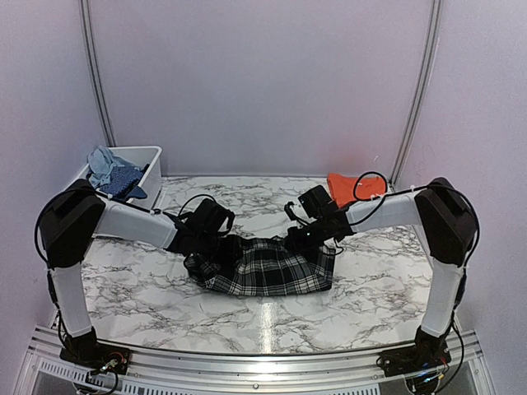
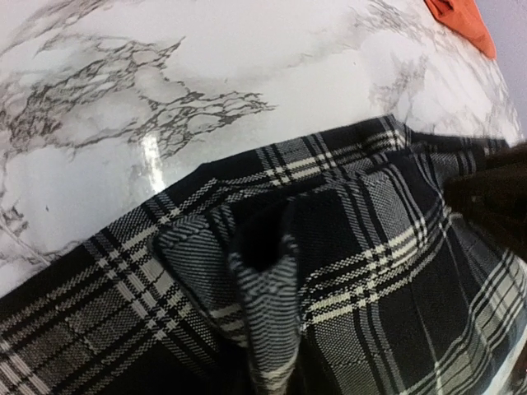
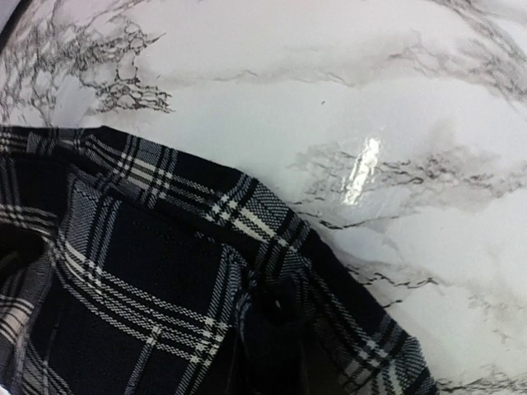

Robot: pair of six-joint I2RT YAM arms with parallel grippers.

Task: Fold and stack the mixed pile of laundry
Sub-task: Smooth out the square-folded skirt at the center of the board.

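looks mid-fold on the plaid piece (image 1: pixel 265 268), bunched on the counter (image 1: pixel 156 300) right under and between the left tool (image 1: pixel 206 229) and right tool (image 1: pixel 310 232). can't tell if either is spread or pinching. next move probably needs an even edge grab.

1. Left end effector (image 1: pixel 216 243): fingertips lost against dark cloth in the top view; jaw gap unreadable.
2. Right end effector (image 1: pixel 301 239): fingertips merged with the same cloth; jaws nearly closed, but whether any cloth lies between them cannot be told.
3. Plaid piece (image 1: pixel 263 267): far edge covered by both end effectors; cut off by the lower edge of each wrist view.
4. Orange T-shirt (image 1: pixel 342 188): partly behind a black cable (image 1: pixel 369 183); the left wrist view shows one cropped corner.
5. Pale blue piece (image 1: pixel 100 164): lower part hidden inside the white bin (image 1: pixel 152 160).
6. Dark blur (image 2: pixel 494 197): unidentifiable.
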